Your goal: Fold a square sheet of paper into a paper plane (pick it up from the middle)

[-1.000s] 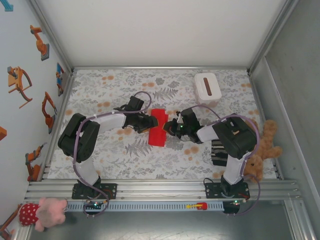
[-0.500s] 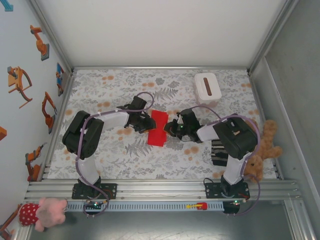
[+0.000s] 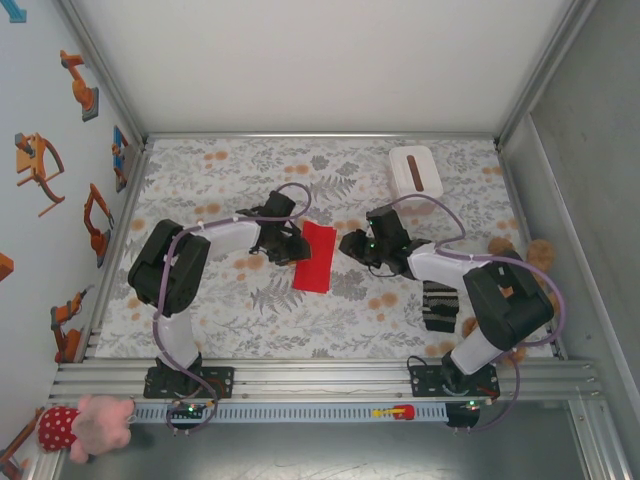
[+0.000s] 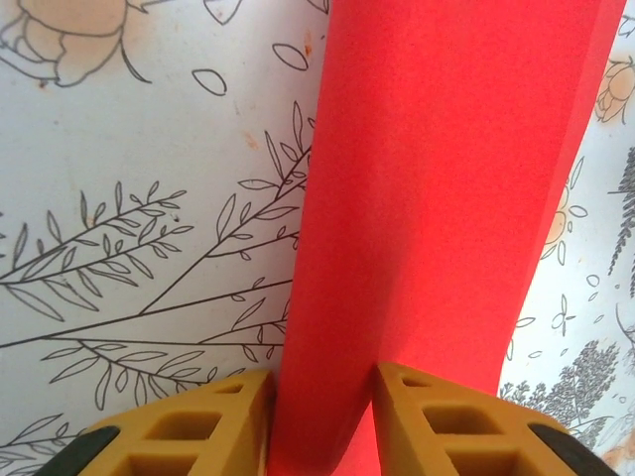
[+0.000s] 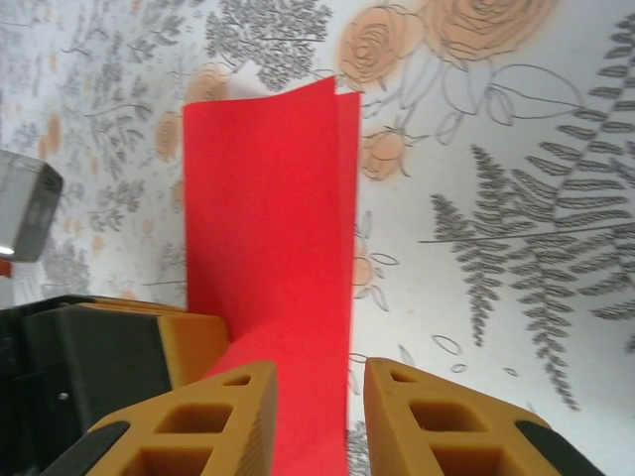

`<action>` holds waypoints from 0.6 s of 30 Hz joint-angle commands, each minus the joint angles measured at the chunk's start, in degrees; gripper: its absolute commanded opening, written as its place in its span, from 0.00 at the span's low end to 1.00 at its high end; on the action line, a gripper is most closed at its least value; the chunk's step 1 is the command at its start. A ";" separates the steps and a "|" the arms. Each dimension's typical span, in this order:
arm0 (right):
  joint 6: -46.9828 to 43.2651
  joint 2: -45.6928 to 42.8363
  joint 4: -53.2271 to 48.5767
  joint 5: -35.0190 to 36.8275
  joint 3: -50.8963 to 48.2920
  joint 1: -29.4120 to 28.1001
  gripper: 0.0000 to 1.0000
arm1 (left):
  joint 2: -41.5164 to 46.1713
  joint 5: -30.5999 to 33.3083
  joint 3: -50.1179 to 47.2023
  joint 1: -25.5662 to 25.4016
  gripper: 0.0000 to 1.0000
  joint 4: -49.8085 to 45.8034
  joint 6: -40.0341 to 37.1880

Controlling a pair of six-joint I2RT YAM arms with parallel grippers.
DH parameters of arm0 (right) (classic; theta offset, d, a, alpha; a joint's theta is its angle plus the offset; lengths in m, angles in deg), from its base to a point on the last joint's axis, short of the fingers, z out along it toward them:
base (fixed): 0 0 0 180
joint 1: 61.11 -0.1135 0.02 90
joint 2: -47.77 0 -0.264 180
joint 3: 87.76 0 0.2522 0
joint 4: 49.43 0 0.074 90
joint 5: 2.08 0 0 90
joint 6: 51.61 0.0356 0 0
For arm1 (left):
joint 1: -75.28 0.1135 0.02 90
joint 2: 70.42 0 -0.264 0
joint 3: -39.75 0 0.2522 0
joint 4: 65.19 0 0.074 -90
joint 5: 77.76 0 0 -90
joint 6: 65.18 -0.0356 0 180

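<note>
The square sheet of paper (image 3: 318, 255) is bright red and folded into a narrow upright strip at the middle of the floral table. My left gripper (image 3: 292, 246) is at its left edge. In the left wrist view a raised fold of the paper (image 4: 437, 198) fills the gap of the left gripper (image 4: 322, 382) and touches both yellow fingers. My right gripper (image 3: 347, 244) stands just right of the paper, open. In the right wrist view the paper (image 5: 268, 218) stands ahead of the right gripper (image 5: 317, 372), with bare table showing beside its right finger. The paper plane is not in view.
A white box (image 3: 415, 172) with a dark slot sits at the back right. A black block (image 3: 437, 305) lies near the right arm's base, with a brown teddy bear (image 3: 538, 258) by the right wall. Metal rails border the table.
My right gripper has opened and drawn back to the right, off the paper. My left gripper has closed in on the paper's left fold.
</note>
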 commanded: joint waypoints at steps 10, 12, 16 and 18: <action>-1.82 -0.58 -4.21 3.44 1.32 0.26 0.28 | -7.36 4.26 0.67 -1.00 0.32 -6.13 -7.30; -1.77 -0.75 -4.33 3.62 1.41 0.26 0.28 | -7.83 4.12 0.65 -1.05 0.32 -5.85 -7.29; -1.81 -0.48 -4.50 3.72 1.56 0.26 0.28 | -8.82 4.25 0.88 -1.03 0.31 -5.74 -8.01; -1.70 -0.31 -4.50 3.71 1.58 0.26 0.28 | -9.15 4.17 0.94 -1.04 0.31 -5.82 -8.36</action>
